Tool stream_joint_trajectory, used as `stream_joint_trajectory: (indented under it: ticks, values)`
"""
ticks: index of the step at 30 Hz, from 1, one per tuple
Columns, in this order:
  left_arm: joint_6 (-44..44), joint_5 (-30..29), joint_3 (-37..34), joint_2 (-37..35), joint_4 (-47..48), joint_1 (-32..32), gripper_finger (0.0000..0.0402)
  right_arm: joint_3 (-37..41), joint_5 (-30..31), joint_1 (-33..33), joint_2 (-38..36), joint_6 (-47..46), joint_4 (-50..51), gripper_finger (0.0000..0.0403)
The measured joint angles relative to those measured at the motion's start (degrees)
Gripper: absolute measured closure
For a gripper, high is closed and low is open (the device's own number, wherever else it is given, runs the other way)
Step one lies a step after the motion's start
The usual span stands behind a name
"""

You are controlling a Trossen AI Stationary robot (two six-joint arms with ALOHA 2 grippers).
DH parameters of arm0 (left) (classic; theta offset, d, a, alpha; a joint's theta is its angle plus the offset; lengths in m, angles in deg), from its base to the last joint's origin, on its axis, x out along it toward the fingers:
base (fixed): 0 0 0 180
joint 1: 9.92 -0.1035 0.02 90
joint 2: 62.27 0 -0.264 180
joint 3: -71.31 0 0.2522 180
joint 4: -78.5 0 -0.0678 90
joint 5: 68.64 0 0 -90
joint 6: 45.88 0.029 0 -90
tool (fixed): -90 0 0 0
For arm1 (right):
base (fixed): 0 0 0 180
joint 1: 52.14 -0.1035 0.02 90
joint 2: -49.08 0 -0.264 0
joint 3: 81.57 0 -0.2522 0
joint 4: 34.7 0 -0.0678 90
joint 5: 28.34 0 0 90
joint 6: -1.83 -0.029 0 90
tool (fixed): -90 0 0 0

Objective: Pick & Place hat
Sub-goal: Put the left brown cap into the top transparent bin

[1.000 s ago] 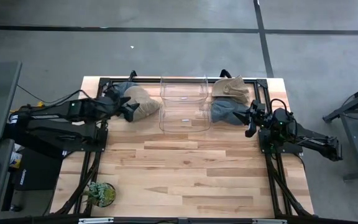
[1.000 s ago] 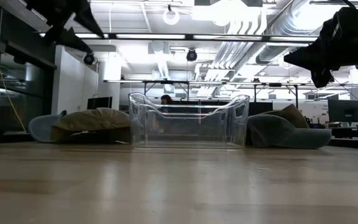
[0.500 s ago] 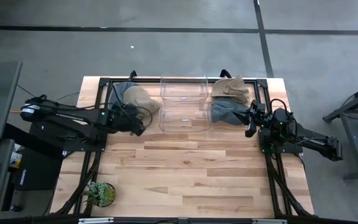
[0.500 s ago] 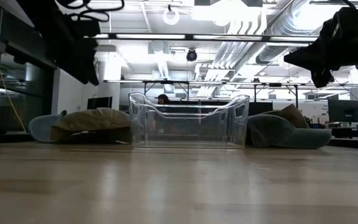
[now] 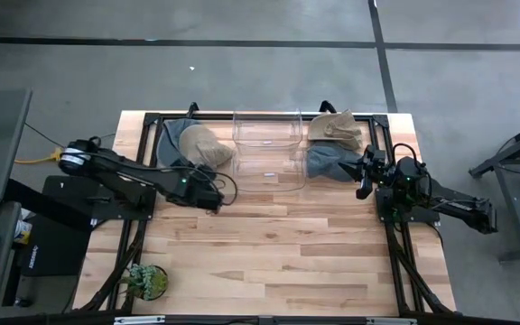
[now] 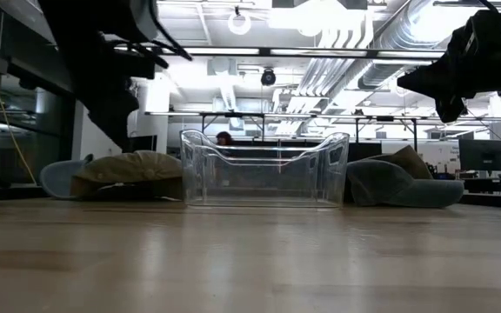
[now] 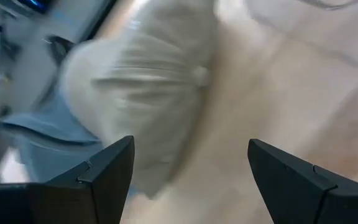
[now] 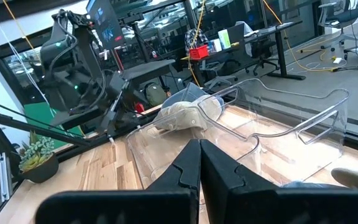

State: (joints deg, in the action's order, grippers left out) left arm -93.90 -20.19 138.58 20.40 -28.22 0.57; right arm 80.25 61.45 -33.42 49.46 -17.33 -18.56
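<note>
The left claw hangs wide and empty above bare wooden tabletop, near the soft tan hat lying beside the clear plastic bin at the far edge. The right claw, pinched shut and empty, waits by the grey hat.

Tan hat, grey-blue hat, clear bin, pale wood table.

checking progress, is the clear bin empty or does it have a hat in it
Empty: the clear bin shows only bare bottom, and the tan hat lies outside it on the table.
</note>
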Motion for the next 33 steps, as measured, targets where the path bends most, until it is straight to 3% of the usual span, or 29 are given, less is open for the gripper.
stream_joint_trajectory:
  ticks: [4,8,14,18,26,33]
  values:
    - [-3.5,4.9,4.0,4.3,2.1,0.1,0.0110,0.0,0.0,0.0,0.0,-0.1,0.0,0.0402]
    - [-4.7,5.4,7.7,5.8,4.2,-0.6,0.0110,0.0,0.0,0.0,0.0,0.0,0.2,0.0402]
    - [-1.2,12.7,10.6,6.0,3.9,-6.1,0.0110,0.0,0.0,0.0,0.0,0.0,0.3,0.0402]
    - [-1.5,14.1,10.7,5.9,3.4,-9.9,0.0110,0.0,0.0,0.0,0.0,0.0,0.3,0.0402]
    - [-15.1,15.3,10.7,4.2,1.2,-17.1,0.0110,0.0,0.0,0.0,0.0,0.0,0.4,0.0402]
    - [-22.0,18.5,10.7,-0.6,-1.0,-23.8,0.0110,0.0,0.0,0.0,0.0,-0.1,0.4,0.0402]
